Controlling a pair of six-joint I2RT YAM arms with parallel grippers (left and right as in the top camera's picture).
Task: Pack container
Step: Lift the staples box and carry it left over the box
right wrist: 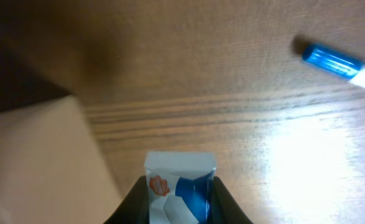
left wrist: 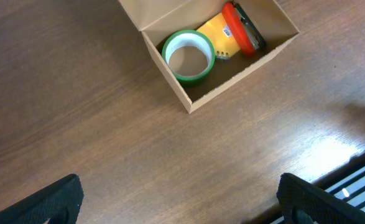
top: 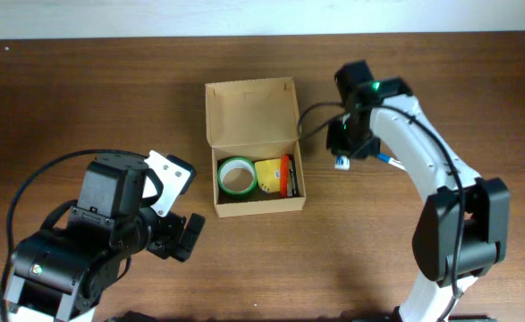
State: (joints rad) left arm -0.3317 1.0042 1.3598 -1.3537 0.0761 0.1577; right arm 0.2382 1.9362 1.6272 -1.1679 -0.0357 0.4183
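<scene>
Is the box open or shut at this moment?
Open. The box has its lid folded back behind it, and the overhead view looks straight in at a green tape roll and other items.

The table point(top: 83, 98) is dark wood grain, smooth, with a soft sheen that glares under the light. The container point(top: 249, 112) is matt tan cardboard. The green tape roll point(top: 236, 175) looks glossy. The small packet point(right wrist: 181, 180) is smooth printed white card. The blue pen point(right wrist: 331, 61) is shiny translucent plastic.

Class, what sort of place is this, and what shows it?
Probably a robotics lab bench: two robot arms at a wooden table, with a cardboard box holding a green tape roll.
</scene>
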